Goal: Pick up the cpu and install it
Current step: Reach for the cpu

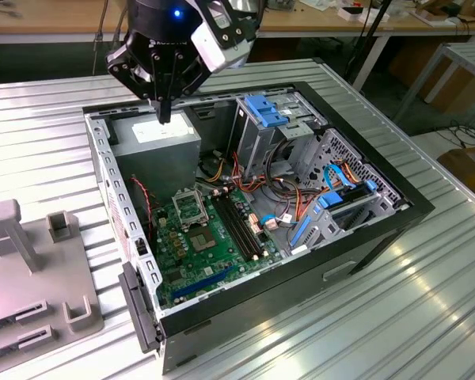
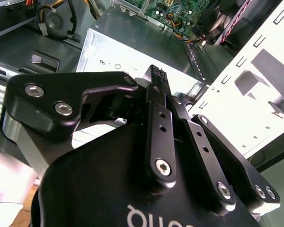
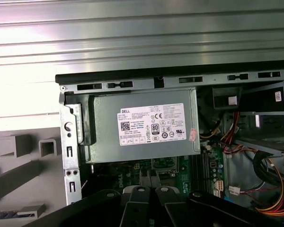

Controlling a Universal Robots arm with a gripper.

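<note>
The gripper (image 1: 165, 117) hangs over the grey power supply (image 1: 157, 142) with its fingers pressed together, seemingly on nothing. The cpu (image 1: 208, 241) appears to lie on the green motherboard (image 1: 182, 291) — just beside the silver-framed socket (image 1: 191, 207) — well apart from the gripper.

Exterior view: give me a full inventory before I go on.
Table: one, silver ribbed metal, under everything.
Computer case: one, black, open, on the table.
Power supply: one, grey, at one end of the case.
Motherboard: one, green, case floor.
Socket: one, silver-framed, on the motherboard.
cpu: one, dull grey, on the motherboard near the socket.
Memory slots: several, black, alongside the socket.
Cables: many, red, yellow, blue, inside the case.
Fixture: one, grey, on the table, exterior view's left.
Gripper: one, black, shut, above the power supply.
</note>
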